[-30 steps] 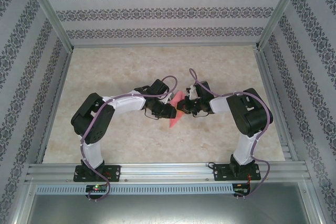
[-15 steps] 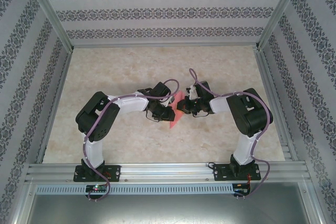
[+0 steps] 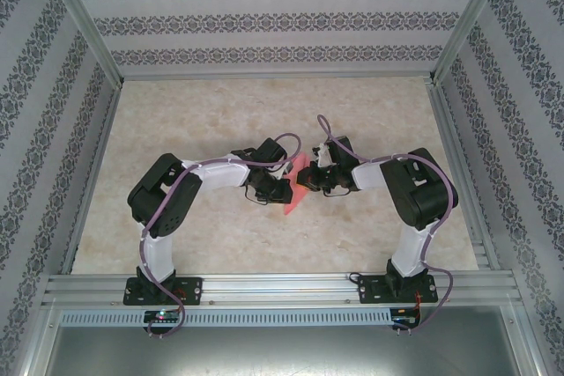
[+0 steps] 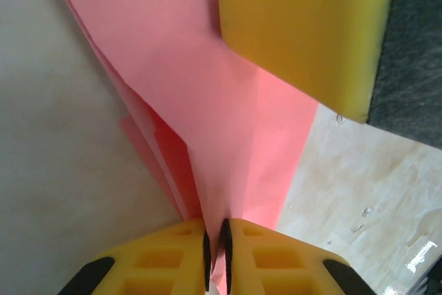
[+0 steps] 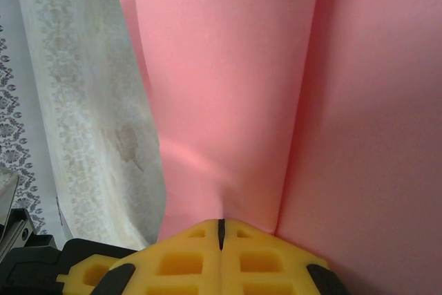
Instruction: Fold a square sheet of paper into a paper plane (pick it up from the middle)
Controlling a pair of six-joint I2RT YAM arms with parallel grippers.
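Left fingers (image 4: 166,257) are closing on your folded paper (image 4: 207,101) — right fingers (image 5: 179,264) pinch it already, fully closed — and it sits between them at the table's (image 3: 220,112) middle.

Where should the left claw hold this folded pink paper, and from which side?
Where the layers of the folded paper converge into a narrow ridge, approached from the left, opposite the right claw. The left claw is closing there now; farther out they fan loosely.
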